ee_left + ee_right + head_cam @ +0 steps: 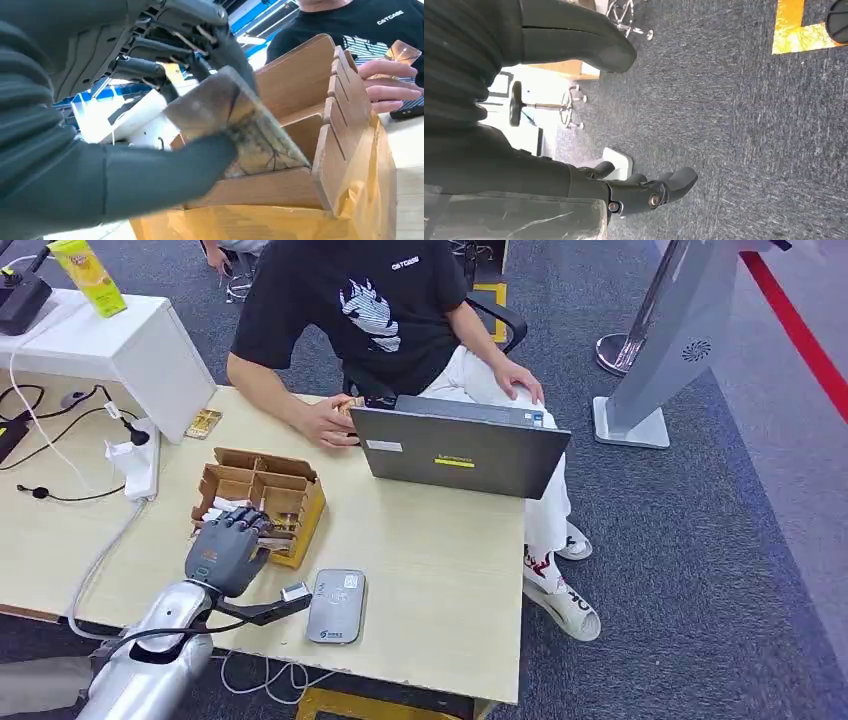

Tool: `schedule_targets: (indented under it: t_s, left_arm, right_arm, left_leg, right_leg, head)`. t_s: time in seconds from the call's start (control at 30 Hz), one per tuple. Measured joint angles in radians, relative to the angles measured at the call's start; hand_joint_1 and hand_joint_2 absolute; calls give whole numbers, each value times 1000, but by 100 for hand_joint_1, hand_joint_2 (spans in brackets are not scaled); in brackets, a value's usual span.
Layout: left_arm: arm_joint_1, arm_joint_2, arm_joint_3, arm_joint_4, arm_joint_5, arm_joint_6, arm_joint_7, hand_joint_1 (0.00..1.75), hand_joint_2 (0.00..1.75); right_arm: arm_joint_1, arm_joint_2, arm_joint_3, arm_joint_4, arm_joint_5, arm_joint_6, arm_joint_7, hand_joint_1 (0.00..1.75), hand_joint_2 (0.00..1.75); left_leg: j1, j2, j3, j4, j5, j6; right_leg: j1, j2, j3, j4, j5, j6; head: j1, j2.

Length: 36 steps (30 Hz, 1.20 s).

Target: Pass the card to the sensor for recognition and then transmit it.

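My left hand (228, 548) hovers over the near end of the wooden card box (262, 490) on the desk. In the left wrist view a worn, brownish card (245, 132) is pinched between the thick thumb (165, 172) and the dark fingers (220, 47), tilted just above a slot of the box (310, 85). The grey flat sensor (336, 606) lies on the desk to the right of the hand, near the front edge. My right hand (634, 192) hangs over the blue carpet with its fingers apart and nothing in it.
A person in a black shirt (370, 300) sits behind the desk at a grey laptop (458, 452), one hand (325, 422) resting beside it. A white stand (120, 340) and cables (60, 430) take up the left side. Another card (203, 423) lies near the stand.
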<state>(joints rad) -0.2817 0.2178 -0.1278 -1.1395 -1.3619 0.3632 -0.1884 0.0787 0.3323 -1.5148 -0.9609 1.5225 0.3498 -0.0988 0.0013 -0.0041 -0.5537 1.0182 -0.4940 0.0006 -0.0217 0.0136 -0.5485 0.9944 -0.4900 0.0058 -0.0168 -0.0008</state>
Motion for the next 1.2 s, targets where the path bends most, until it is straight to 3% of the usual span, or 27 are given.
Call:
schedule_targets:
  t_s: [0.2,0.3,0.47,0.77,1.03,1.2]
  left_arm:
    - [0,0,0,0,10,1,-1,175,175]
    - [1,-7,0,-8,33,37,-15,175,175]
    - [6,-41,0,-134,40,17,0,175,175]
    - [8,-64,0,-230,70,25,-20,175,175]
    - [-36,-103,0,-477,79,-62,14,175,175]
    - [-42,-102,0,-502,80,-58,21,175,175]
  right_arm:
    - [0,0,0,0,0,0,0,0,175]
    - [0,0,-1,-1,0,0,0,0,175]
    - [-1,1,-4,-15,0,0,0,0,175]
    - [-1,1,-8,-23,0,0,2,0,175]
    - [-2,1,-10,-23,0,0,12,0,175]
    - [-2,1,-10,-23,0,0,12,0,175]
  left_leg:
    - [0,0,0,0,0,0]
    - [0,0,0,0,0,0]
    - [0,-1,0,0,0,0]
    - [0,0,0,0,0,0]
    - [0,1,0,0,0,0]
    - [0,0,0,0,0,0]
  right_leg:
    - [0,0,0,0,0,0]
    - [0,0,0,0,0,0]
    - [0,-1,1,0,0,0]
    - [0,0,0,0,0,0]
    - [0,1,-1,0,0,0]
    - [0,0,0,0,0,0]
  head:
    - [0,0]
    - [0,0]
    - [0,0]
    - [0,0]
    - [0,0]
    - [0,0]
